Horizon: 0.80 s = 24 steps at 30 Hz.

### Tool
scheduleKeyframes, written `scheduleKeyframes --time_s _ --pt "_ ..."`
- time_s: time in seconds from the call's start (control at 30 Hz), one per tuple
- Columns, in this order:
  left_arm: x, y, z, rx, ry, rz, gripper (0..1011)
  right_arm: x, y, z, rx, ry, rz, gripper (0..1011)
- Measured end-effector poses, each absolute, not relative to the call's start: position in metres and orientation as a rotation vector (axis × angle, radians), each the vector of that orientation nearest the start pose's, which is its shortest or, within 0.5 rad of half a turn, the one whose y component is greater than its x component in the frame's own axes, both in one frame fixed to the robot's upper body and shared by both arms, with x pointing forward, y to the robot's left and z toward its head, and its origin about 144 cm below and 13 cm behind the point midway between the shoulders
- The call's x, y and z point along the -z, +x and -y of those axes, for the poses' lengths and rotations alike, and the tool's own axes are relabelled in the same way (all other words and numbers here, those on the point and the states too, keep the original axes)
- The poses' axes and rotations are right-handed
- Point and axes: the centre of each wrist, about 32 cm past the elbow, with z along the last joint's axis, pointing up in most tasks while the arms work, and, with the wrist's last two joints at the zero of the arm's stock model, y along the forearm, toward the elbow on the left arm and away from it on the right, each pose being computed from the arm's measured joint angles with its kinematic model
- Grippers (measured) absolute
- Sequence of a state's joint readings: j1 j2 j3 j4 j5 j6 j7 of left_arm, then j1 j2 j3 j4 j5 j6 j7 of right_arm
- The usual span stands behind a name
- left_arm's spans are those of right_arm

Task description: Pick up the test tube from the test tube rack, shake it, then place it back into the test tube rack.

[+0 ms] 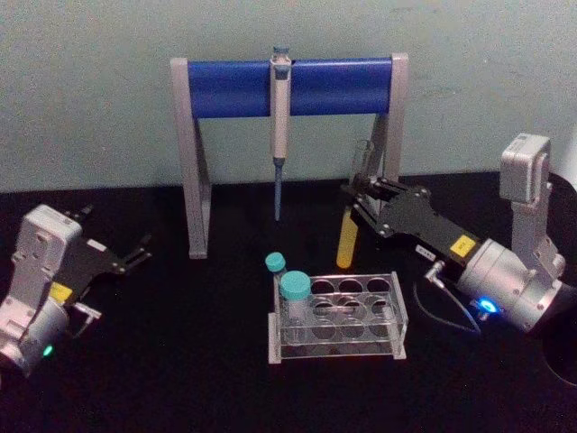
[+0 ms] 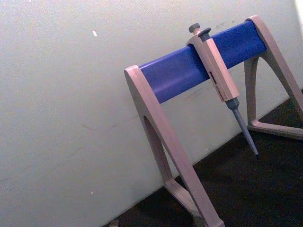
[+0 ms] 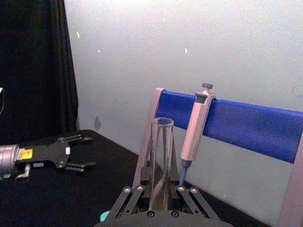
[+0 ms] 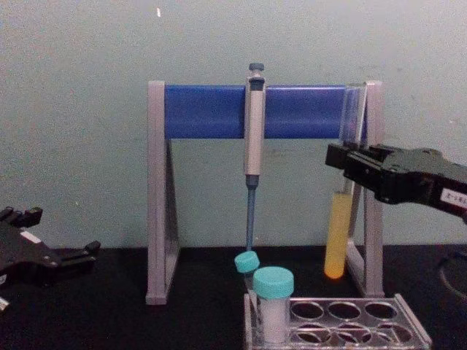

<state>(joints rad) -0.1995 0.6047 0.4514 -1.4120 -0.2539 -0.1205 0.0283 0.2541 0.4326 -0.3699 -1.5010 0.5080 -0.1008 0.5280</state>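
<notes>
I see my right gripper holding the test tube in the air, up behind the rack. My left gripper sits wide open, well left of the rack.

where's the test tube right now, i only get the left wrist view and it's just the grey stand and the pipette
observer: Out of the test tube rack. The right gripper holds the test tube in the air behind the rack, gripping its clear upper part.
operator: what's sitting in the rack
observer: Two teal-capped tubes at its left end; the other holes look empty.
operator: and my left gripper
observer: The left gripper sits open, low over the table on the left, well away from the rack.
</notes>
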Motion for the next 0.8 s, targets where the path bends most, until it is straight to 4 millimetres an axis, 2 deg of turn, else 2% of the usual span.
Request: scheduleKeyframes --time_s 0.4,0.8 --pt "-1.14 0.489 -0.31 -1.248 0.305 0.285 1010 -1.182 0.496 0.261 0.756 0.069 0.076 229" --pt "-1.14 0.489 -0.31 -1.248 0.304 0.285 1010 -1.175 0.497 0.261 0.766 0.053 0.064 229"
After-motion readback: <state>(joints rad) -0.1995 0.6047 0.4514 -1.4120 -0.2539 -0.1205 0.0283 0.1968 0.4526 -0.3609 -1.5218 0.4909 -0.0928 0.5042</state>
